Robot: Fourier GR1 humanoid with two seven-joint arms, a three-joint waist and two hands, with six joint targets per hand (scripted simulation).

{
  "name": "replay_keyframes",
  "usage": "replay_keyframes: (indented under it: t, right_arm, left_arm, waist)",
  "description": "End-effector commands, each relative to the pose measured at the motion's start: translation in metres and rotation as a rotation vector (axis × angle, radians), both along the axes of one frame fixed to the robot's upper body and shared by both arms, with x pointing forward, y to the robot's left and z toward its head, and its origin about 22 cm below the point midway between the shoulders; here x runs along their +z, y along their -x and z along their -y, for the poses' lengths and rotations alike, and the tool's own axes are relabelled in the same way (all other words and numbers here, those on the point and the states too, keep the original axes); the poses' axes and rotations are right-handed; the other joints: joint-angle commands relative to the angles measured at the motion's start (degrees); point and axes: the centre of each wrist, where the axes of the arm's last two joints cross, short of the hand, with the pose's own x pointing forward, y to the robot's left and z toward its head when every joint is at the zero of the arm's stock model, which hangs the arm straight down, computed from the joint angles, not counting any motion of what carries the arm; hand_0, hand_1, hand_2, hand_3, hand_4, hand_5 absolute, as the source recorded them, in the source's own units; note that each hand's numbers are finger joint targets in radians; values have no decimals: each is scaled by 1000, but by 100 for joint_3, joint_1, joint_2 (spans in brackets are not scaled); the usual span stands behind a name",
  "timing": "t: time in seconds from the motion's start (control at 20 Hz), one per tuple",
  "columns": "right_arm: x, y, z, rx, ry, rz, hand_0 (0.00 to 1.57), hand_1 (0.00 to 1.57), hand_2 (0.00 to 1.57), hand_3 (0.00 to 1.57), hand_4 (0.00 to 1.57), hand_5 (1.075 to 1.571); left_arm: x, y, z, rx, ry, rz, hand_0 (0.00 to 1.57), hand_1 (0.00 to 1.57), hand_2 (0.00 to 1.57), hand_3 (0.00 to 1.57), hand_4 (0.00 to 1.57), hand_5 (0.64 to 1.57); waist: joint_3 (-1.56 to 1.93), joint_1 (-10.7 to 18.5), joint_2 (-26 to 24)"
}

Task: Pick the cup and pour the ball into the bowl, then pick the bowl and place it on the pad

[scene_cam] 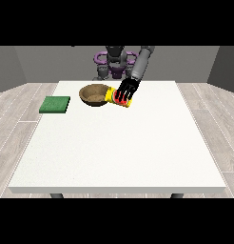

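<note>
Hand at view's right (127, 90) has fingers curled around yellow-red cup (120, 98). Cup tipped on side, long axis about level, mouth pointing toward brown bowl (93, 94), touching its rim. Green pad (55, 105) well apart, at table (119, 152) left edge.

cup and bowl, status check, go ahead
Hand at view's right curled round cup, tipped toward bowl. Other hand not visible. Ball not visible. Pad apart at view's left, nothing between.
</note>
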Motion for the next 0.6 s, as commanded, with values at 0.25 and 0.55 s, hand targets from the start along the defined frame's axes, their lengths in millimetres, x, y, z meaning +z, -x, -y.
replay_keyframes:
  t: [0.25, 0.55]
  right_arm:
    - [-34, -20, 7, -16, -2, -102, 0, 0, 0, 0, 378, 1565]
    - [-52, -25, 11, -59, -17, -190, 0, 0, 0, 0, 378, 1565]
  left_arm:
    - [-16, 3, 67, -46, -448, -52, 1326, 1326, 1433, 1427, 979, 1480]
    - [-11, 0, 81, -66, -856, -60, 1487, 1487, 1571, 1571, 936, 1518]
  waist:
    - [12, 80, -560]
    - [11, 403, -1112]
